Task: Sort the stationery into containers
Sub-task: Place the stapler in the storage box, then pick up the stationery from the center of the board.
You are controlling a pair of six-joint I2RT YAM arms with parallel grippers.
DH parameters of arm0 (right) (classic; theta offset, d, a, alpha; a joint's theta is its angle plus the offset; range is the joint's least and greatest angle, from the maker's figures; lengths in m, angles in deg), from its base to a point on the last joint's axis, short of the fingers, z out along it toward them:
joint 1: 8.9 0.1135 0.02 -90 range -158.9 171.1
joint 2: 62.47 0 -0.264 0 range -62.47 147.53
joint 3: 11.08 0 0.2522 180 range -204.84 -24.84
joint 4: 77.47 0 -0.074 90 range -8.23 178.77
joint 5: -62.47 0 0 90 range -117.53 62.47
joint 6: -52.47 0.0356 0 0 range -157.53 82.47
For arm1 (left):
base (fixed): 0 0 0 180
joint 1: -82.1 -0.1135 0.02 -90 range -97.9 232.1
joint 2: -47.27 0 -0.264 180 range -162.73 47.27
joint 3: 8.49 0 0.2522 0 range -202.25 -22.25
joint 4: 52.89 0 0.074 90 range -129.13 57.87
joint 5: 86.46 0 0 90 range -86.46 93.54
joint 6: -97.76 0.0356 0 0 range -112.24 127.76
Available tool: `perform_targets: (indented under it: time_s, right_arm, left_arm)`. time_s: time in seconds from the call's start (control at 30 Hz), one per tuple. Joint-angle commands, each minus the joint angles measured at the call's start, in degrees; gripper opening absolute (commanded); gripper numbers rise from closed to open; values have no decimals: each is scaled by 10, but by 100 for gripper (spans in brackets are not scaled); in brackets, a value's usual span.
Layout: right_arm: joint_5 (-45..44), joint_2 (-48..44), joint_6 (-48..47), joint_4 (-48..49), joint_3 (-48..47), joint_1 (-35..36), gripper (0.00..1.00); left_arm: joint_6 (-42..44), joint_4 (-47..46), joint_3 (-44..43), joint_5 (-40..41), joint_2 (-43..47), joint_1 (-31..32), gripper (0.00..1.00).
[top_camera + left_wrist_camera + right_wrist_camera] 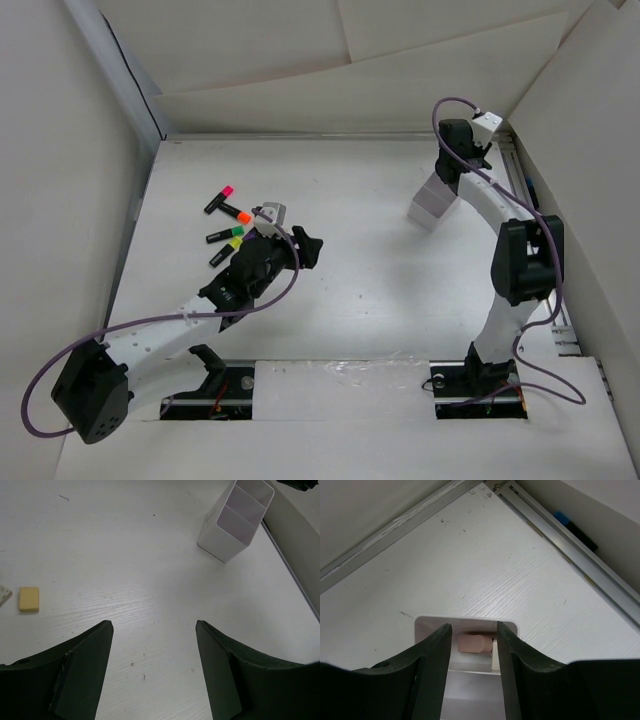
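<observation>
The white tabletop (380,290) is boxed in by white walls, and the white divided container (432,200) stands toward its far right. My right gripper (474,625) hangs straight above it, jaws parted and clasping nothing, with a pale pink piece (472,643) lying in the compartment beneath. The four highlighters (226,236) lie well left of the container, at differing angles with caps slanting toward it, just beside my left gripper (154,622), which is unclenched and empty, so that arm is nearer; no lettering is readable.
</observation>
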Motion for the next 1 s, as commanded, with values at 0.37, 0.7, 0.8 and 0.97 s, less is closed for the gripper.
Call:
perform_targets:
  time_s: [0.37,0.7,0.8,0.97]
  right_arm:
    - [214,-275,76,76,214,112,2]
    - [298,-378,76,83,329,220,6]
    - [286,-391,69,83,336,239,11]
    - [286,-401,75,114,379,251,26]
  left_arm:
    - [-45,58,-26,137,-48,-34,56]
    - [-145,171,-109,190,-190,-78,54]
    - [-158,184,-130,176,-229,-103,54]
    - [-173,202,-152,182,-252,-110,54]
